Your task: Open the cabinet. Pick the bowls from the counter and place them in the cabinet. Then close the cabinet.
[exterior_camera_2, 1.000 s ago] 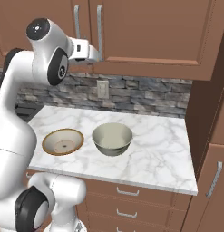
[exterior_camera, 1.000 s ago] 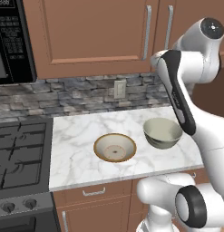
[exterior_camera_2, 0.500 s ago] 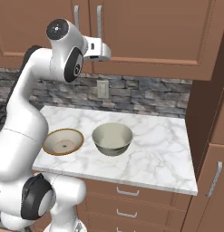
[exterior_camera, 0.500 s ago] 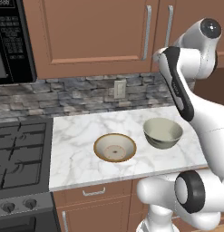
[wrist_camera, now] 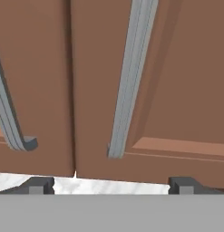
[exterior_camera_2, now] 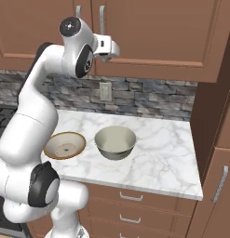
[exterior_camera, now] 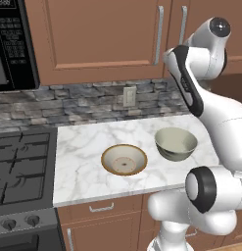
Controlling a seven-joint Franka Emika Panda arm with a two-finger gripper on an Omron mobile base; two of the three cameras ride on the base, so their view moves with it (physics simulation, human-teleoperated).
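- Brown wooden cabinet (exterior_camera: 108, 39) hangs on the wall above the surface (exterior_camera: 83, 162); both panelled doors are shut, so nothing of its inside is visible.
- Task progress, judged: the opening step is not yet done; nothing has been moved, and closing is still ahead.
- End effector (wrist_camera: 111, 183) is raised to the doors' lower edge, fingers spread wide, holding nothing.
- In the hand view, the right door's bar handle (wrist_camera: 129, 81) lies ahead of and above the gap between the two fingertips (wrist_camera: 38, 185).
- The other handle (wrist_camera: 11, 122) is off to the left, beyond the door seam.
- Cream bowl (exterior_camera: 124, 159) with tan rim sits upright on the surface, empty.
- Grey-green bowl (exterior_camera: 176, 143) stands just beside it, to its right, also empty and apart from it.
- Remaining, judged: pull a door open, shelve both bowls, shut the cabinet.
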